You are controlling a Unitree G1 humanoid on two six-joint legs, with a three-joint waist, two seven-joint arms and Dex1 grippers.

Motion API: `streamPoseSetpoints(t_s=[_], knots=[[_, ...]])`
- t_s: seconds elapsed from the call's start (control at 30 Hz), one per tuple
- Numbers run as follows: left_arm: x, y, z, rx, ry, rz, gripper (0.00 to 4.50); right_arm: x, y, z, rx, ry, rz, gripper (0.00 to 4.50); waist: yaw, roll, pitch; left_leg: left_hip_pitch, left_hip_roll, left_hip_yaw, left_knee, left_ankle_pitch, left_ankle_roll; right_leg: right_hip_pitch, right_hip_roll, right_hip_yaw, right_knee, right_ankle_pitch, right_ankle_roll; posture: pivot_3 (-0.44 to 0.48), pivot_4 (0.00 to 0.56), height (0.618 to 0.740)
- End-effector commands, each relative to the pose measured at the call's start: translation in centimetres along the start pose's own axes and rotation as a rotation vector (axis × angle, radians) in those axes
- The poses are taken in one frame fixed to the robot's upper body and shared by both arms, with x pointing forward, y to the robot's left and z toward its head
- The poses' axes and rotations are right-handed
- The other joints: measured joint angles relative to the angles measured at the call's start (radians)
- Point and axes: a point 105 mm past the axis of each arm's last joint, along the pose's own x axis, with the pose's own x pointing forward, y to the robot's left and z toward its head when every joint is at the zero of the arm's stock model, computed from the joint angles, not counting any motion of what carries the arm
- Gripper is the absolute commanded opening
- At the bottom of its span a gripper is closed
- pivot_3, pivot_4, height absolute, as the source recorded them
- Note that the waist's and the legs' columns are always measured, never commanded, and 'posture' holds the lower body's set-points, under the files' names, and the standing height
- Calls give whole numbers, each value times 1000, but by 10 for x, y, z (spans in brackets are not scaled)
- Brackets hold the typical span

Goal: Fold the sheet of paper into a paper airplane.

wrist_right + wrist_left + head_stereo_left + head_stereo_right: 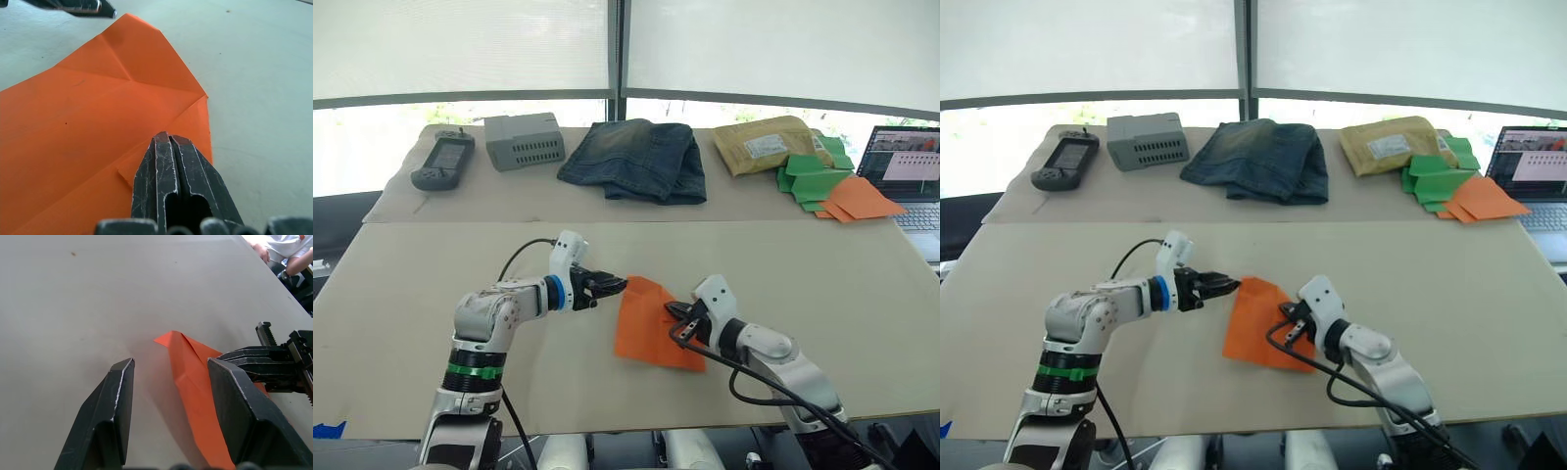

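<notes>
Where end effectors [677, 318] meet: paper [646, 328] (creased).

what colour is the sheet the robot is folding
Bright orange: the sheet of paper shows best in the right wrist view.

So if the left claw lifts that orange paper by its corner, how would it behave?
Probably floppy: the orange paper looks thin and lies mostly flat on the table, so it would likely droop. Its folded creases may stiffen it slightly. It seems very light, so the shut right claw pressing on it likely keeps it from sliding while the open left claw works.
</notes>
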Motion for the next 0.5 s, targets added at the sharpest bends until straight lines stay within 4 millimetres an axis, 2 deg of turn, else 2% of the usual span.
streamPoseSetpoints(t_s=[0.03,0.13,0.23,0.4,0.5], knots=[[5,-12,6,17,-17,-42,2516,2,7,-37,53,142,16,0,0,0,0,0,0,0,0,0,0,0,0,0,0,0,0,0,150,722],[11,-12,11,30,-39,-35,2516,2,7,-38,52,143,12,0,0,0,0,0,0,0,0,0,0,0,0,0,0,0,-1,0,150,722],[15,-14,15,44,-52,-34,1762,2,7,-38,50,145,9,0,1,0,0,0,0,0,0,0,0,0,0,0,0,0,-1,0,150,722],[22,-20,15,115,-39,-50,53,2,8,-39,51,151,12,0,0,0,0,0,0,0,0,0,0,0,0,0,0,0,-1,0,150,722],[24,-22,17,178,-32,-53,53,2,9,-40,48,154,16,0,0,0,0,0,0,0,0,0,0,0,0,0,0,-1,-1,0,150,722]])
